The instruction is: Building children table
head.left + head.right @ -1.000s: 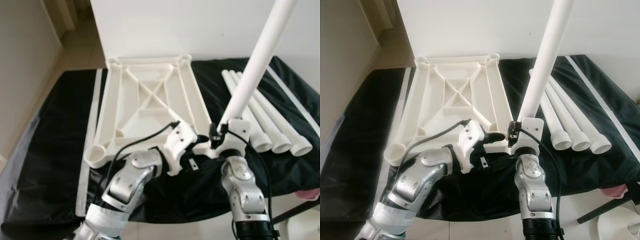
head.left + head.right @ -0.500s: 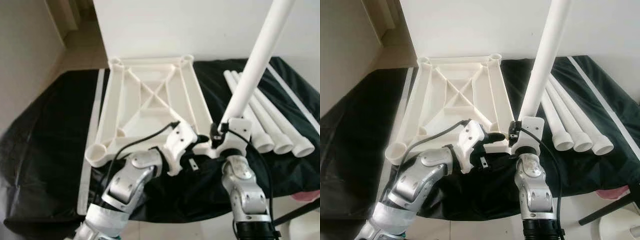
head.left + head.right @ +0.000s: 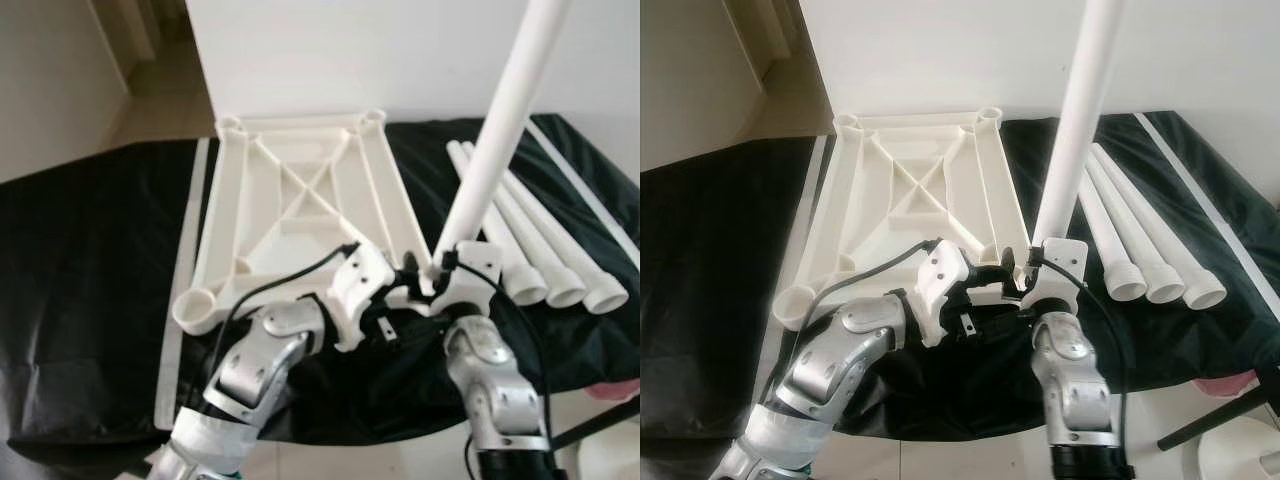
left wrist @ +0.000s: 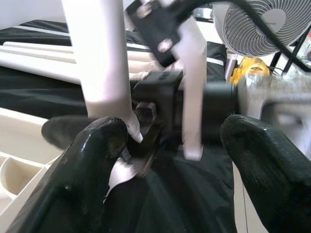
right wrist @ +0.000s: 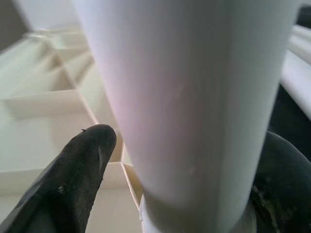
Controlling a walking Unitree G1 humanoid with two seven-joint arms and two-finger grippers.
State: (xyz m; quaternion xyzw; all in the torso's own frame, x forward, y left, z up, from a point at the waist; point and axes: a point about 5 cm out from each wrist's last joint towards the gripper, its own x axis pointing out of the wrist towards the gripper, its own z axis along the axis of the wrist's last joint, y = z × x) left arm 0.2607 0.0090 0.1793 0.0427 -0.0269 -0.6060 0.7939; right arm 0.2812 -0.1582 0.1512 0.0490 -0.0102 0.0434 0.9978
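Black sheet (image 3: 90, 300) covers the surface under the parts; pale floor beyond it at far left. A narrow white strip (image 3: 180, 300) lies on the sheet, just beside the left long edge of the tabletop.

White plastic tabletop (image 3: 300, 215) lies upside down on the sheet, ribbed underside up, with a round leg socket at each visible corner. Near-left socket (image 3: 195, 308) is open and unfilled.

Left end effector (image 3: 392, 290) is at the near edge of the tabletop, close to the near-right corner. In the left wrist view its black fingers (image 4: 92, 165) stand apart, with the leg base and the right wrist hardware between them; nothing is clamped.

Right end effector (image 3: 1032, 262) is open around the white leg (image 3: 1072, 125), near its lower end. The leg stands nearly upright, leaning slightly right, its base at the near-right corner of the tabletop. Right wrist view: leg between the two fingers (image 5: 77, 170); whether the base is seated in the socket cannot be told.

Three more white legs (image 3: 545, 255) lie side by side on the sheet right of the tabletop, open ends toward the robot. A second white strip (image 3: 590, 200) lies beyond them.
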